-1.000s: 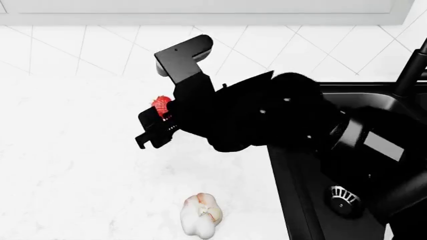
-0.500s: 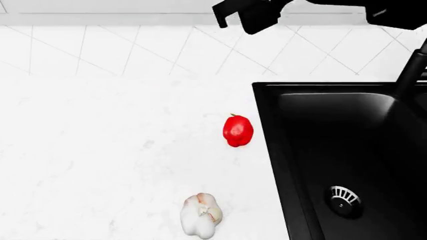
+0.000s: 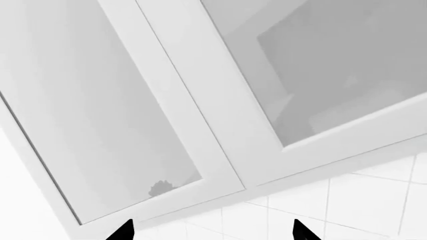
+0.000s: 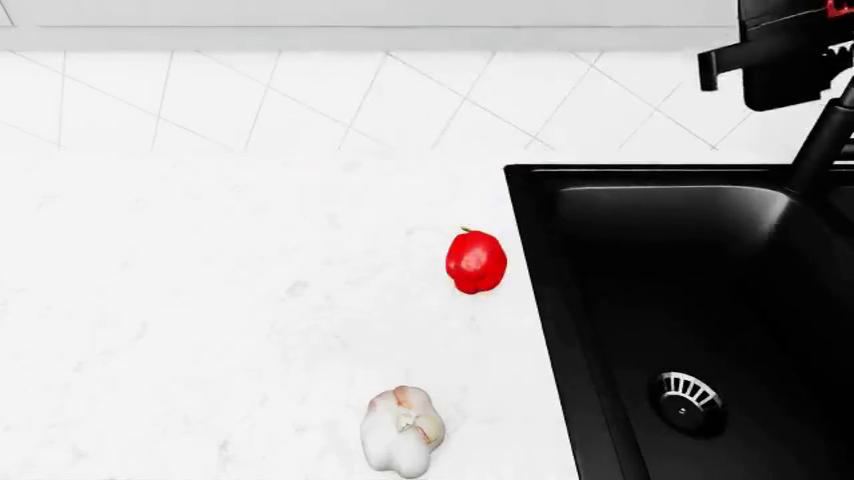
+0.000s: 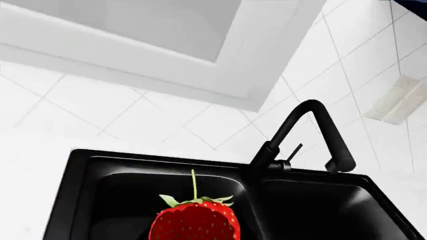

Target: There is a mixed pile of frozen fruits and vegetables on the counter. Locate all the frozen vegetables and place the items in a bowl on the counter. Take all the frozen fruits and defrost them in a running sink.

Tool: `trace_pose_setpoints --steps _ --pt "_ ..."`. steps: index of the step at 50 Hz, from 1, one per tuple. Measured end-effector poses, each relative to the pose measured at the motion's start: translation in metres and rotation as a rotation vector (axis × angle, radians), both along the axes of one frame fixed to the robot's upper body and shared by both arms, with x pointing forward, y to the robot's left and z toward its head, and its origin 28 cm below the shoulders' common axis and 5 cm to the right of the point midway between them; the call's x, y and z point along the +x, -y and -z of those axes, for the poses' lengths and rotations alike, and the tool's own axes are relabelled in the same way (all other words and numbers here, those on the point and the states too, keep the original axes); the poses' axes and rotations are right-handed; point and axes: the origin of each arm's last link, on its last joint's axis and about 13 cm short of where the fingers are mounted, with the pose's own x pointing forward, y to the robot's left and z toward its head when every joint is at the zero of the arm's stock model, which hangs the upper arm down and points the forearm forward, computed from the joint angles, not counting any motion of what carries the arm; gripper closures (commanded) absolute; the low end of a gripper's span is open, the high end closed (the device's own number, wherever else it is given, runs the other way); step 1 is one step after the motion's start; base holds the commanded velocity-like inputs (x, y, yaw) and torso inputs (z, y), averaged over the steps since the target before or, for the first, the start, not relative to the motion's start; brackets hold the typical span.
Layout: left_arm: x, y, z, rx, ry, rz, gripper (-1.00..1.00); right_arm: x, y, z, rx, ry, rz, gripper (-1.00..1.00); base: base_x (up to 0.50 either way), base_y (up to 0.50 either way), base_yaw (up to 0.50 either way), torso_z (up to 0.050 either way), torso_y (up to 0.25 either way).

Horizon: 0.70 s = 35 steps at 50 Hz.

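A red strawberry (image 5: 195,222) with a green leafy top fills the space at my right gripper's jaws and hangs over the black sink (image 5: 167,175). In the head view my right gripper (image 4: 785,60) is high at the far right beside the faucet (image 4: 817,140), with a sliver of the strawberry (image 4: 839,8) showing. On the white counter (image 4: 200,300) the red bell pepper (image 4: 475,262) lies just left of the sink (image 4: 667,260), and the garlic bulb (image 4: 400,430) sits nearer the front. My left gripper (image 3: 213,232) is open and empty, facing cabinet doors. The bowl is out of view.
The sink's silver drain (image 4: 689,400) sits low in the near basin. A tiled wall (image 4: 267,100) backs the counter. The black faucet (image 5: 300,135) arches between the two basins. White cabinet doors (image 3: 200,100) hang above.
My right arm has risen off the counter with the strawberry and swung right, to high above the sink. The bell pepper it covered is now in plain sight.
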Motion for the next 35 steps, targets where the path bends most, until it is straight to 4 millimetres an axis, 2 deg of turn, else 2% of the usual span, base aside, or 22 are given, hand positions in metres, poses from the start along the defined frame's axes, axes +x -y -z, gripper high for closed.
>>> trace_pose_setpoints --steps 23,35 --pt "0.005 0.004 0.002 0.003 -0.007 0.009 -1.0 0.027 0.032 0.087 0.158 -0.17 0.128 1.0 0.0 0.0 0.0 0.0 0.0" --pt "0.007 0.004 0.005 0.002 -0.014 0.012 -1.0 0.048 0.039 0.119 0.23 -0.184 0.177 1.0 0.0 0.0 0.0 0.0 0.0"
